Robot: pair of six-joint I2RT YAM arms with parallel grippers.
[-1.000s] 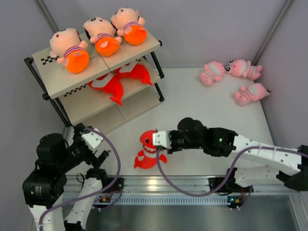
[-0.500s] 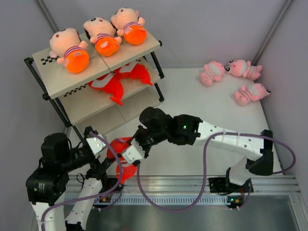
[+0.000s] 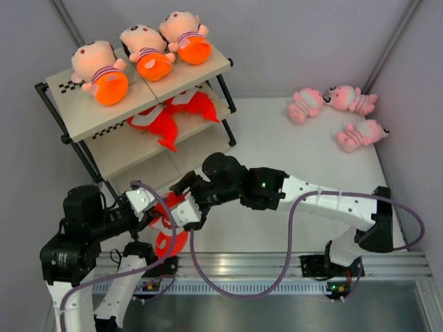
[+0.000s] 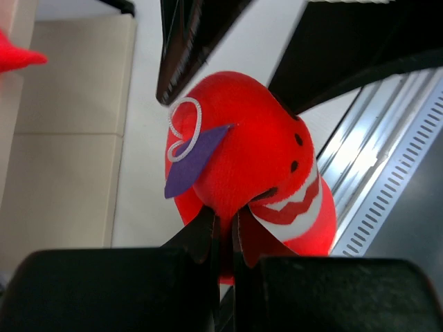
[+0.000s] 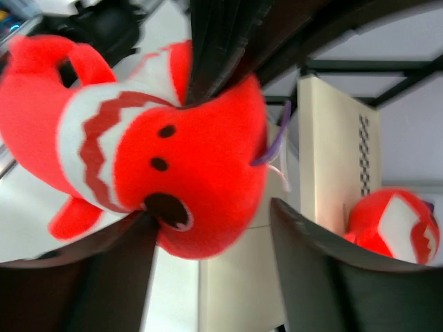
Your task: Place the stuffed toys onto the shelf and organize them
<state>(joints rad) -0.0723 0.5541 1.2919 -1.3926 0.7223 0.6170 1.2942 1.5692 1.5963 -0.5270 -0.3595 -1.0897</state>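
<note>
White bench [image 3: 291, 159] below, grey walls [image 3: 311, 41] around. At far left, shelf [image 3: 83, 117], with three peach dolls [image 3: 104, 76] on the top board and two red fish [image 3: 163, 121] on the middle one. Held up at the near left, just in front of the shelf's lowest board and between both tools: third fish [image 4: 256, 145]. Long axis roughly far to near, with the toothed mouth toward the near rail [image 4: 387, 173] and the back with its purple tag [image 4: 194, 162] toward the shelf. Left tool [image 4: 221, 235] clenched on a fold of the third fish's head. Right tool [image 5: 211, 214] spread wide around the body, one finger against it and the other just beside; letting go. Far right on the bench, well apart from both tools: three pink toys [image 3: 305, 104], lying close together.
</note>
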